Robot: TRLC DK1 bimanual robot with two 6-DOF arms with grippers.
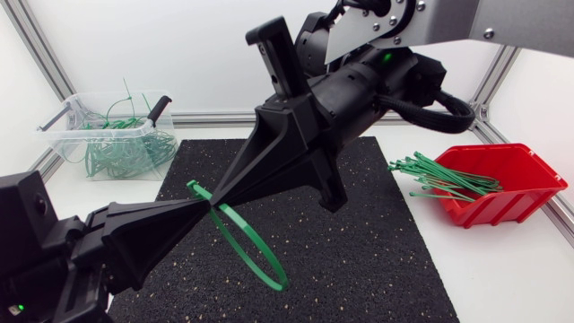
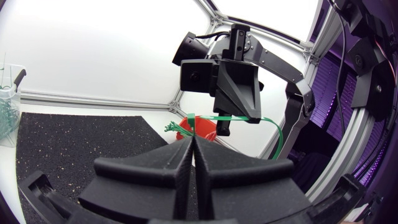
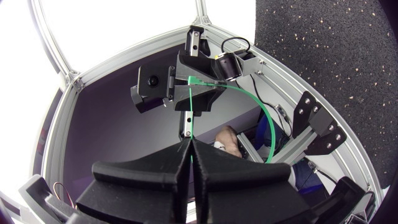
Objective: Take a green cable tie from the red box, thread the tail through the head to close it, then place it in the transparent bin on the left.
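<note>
Over the black mat (image 1: 377, 251), our left gripper (image 1: 199, 203) and right gripper (image 1: 226, 191) both clamp 1 looped green cable tie (image 1: 260, 251). 1 red box (image 1: 516, 179) sits at 3 o'clock, 1 transparent bin (image 1: 58, 135) at 10 o'clock.

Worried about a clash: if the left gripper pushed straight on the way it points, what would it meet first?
Most likely the right arm's matte black gripper, whose wedge fingers face the left gripper nearly tip to tip, both pinching the looped green plastic cable tie. Depth is unclear.
</note>
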